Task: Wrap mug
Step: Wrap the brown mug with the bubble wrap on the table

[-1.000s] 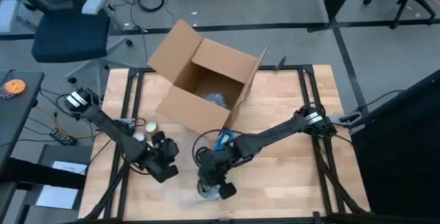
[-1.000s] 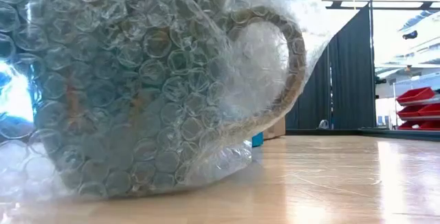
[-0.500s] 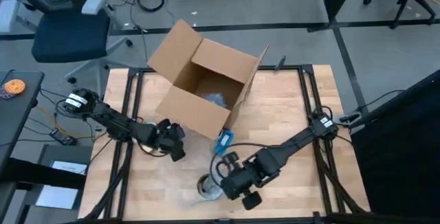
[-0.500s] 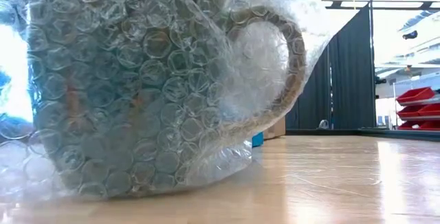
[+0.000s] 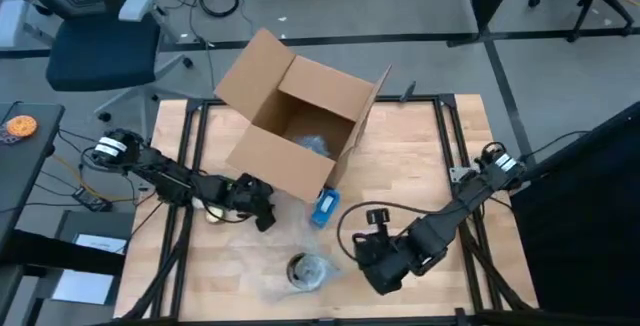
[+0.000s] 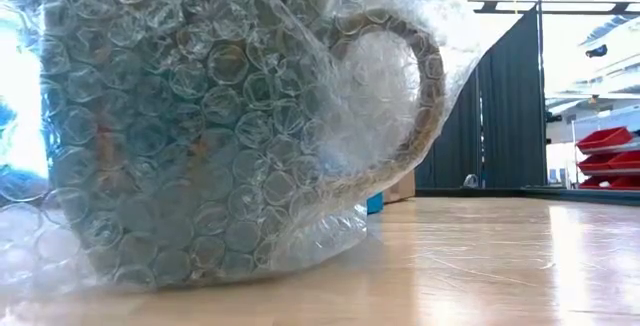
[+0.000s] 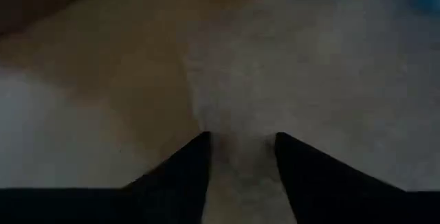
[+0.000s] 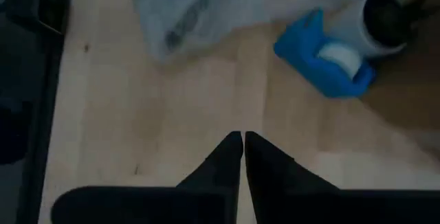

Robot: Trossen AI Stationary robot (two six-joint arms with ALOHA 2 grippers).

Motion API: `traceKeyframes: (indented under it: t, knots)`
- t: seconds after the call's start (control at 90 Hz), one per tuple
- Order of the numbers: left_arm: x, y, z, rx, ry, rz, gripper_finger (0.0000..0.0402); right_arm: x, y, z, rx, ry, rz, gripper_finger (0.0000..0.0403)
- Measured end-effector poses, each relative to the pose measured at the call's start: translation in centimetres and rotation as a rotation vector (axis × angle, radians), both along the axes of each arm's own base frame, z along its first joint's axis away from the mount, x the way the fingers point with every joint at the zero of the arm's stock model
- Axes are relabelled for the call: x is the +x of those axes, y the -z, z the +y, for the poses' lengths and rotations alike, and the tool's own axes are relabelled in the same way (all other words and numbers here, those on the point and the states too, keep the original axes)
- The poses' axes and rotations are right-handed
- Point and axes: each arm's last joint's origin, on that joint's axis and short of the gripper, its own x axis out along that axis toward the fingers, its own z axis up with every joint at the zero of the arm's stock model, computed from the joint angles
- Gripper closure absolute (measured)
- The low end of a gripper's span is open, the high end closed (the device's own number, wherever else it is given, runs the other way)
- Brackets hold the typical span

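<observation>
We are finding the mug (image 5: 307, 269) sitting in bubble wrap (image 6: 200, 116) at the tabletop's (image 5: 420, 156) front edge. The right gripper (image 8: 242, 157) is hovering clenched and empty beside it; the left gripper (image 7: 240, 157) is released near the cardboard box (image 5: 300, 126). Taping with the blue dispenser (image 5: 325, 207) seems next.

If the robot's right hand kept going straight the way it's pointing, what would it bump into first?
Probably the blue tape dispenser, lying ahead of the shut right hand across bare table. The bubble wrap lies about as near to one side, so depth leaves some doubt.
</observation>
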Motion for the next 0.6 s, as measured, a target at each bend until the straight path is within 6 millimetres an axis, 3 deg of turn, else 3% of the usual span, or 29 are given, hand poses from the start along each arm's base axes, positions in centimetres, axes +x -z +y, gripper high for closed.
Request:
traceKeyframes:
  t: [0.067,0.122,0.356,0.6]
  knots:
    - [0.3,-0.3,-0.4,-0.021,0.016,-0.048,0.0361,-0.2,1.6,-0.6,0.029,0.009,-0.039,0.0403]
    - [0.7,-0.6,-0.7,-0.04,0.026,-0.098,0.0386,-0.4,2.7,-1.4,0.048,0.018,-0.06,0.0403]
    - [2.3,-3.3,-3.3,-0.105,0.136,-0.307,0.0401,-0.8,4.8,-4.7,0.072,0.017,-0.096,0.0403]
    - [4.7,-10.0,-7.0,-0.03,0.316,-0.514,0.0401,0.7,5.4,-7.5,-0.048,-0.078,-0.165,0.0402]
